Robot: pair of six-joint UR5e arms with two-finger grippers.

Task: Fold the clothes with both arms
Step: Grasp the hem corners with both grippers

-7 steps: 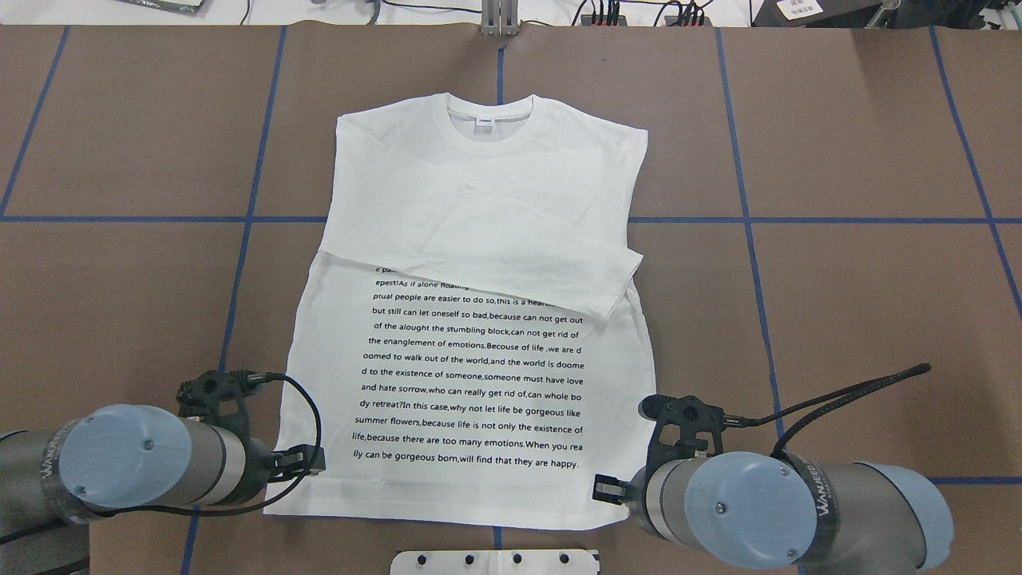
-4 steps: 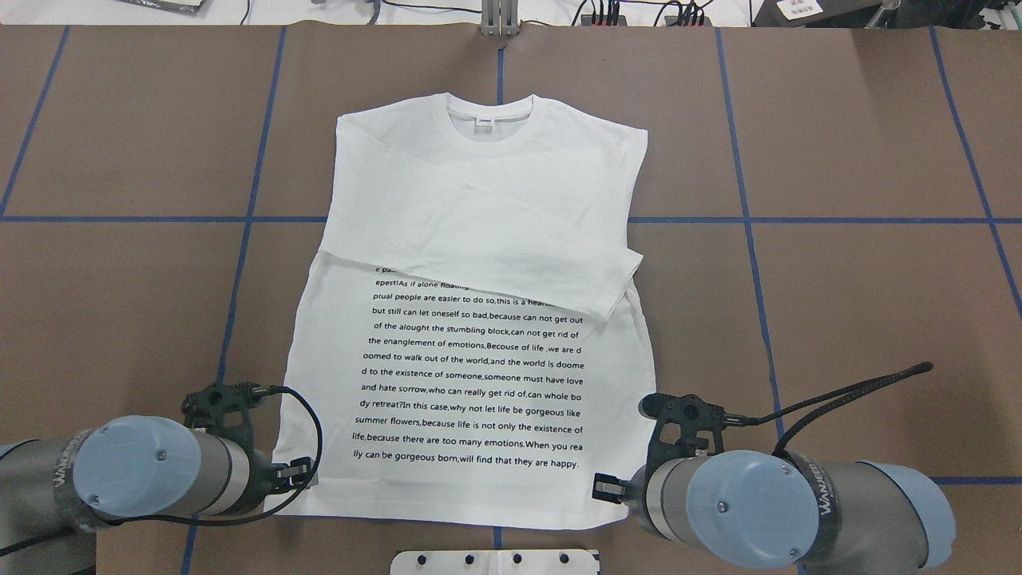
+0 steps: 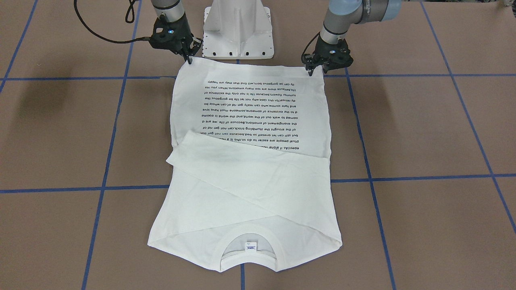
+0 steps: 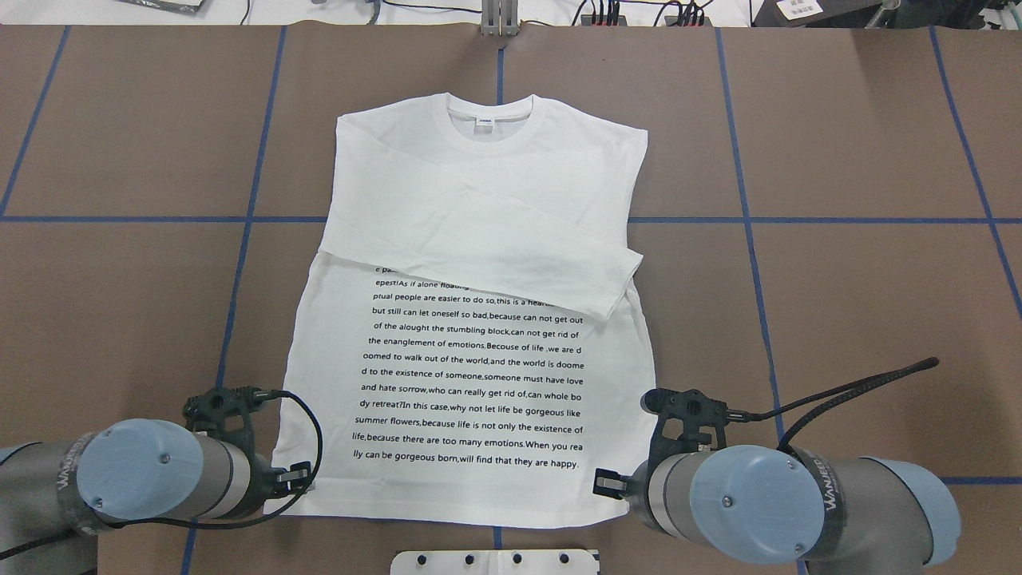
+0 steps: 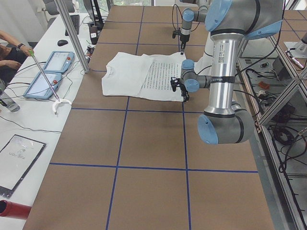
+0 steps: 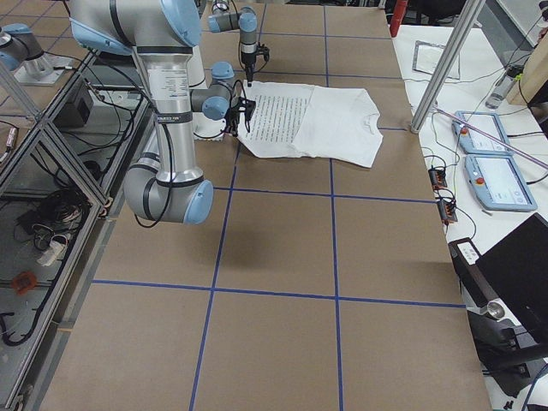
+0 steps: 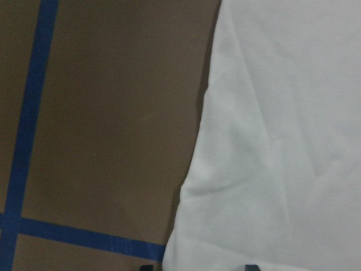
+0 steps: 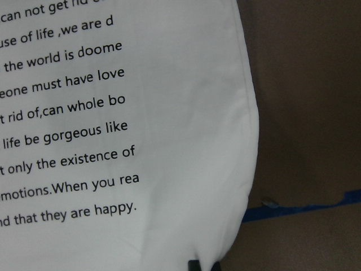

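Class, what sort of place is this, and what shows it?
Probably a robotics lab: the left arm and right arm work at a table gridded with blue tape, with teach pendants on a side bench.

Garment: one white long-sleeved cotton shirt (image 4: 479, 231). It bears one block of small black printed text (image 4: 471, 375), one ribbed round collar (image 4: 543, 120) and one small neck label (image 4: 484, 124).

Manipulators: two silver-grey jointed robot arms with light-blue joint caps, namely the left arm (image 4: 136, 475) and the right arm (image 4: 782, 503). Each arm carries one black two-finger pincer, two in total: the left pincer (image 3: 312, 72) and the right pincer (image 3: 189, 60).

Supports: one white metal pedestal base (image 3: 238, 28) and one brown desk (image 4: 838, 303) marked with blue tape lines.

Side bench: two blue-grey handheld control panels, a near panel (image 6: 505, 182) and a far panel (image 6: 479, 128).

Personnel: one person (image 5: 9, 40), partly in view.
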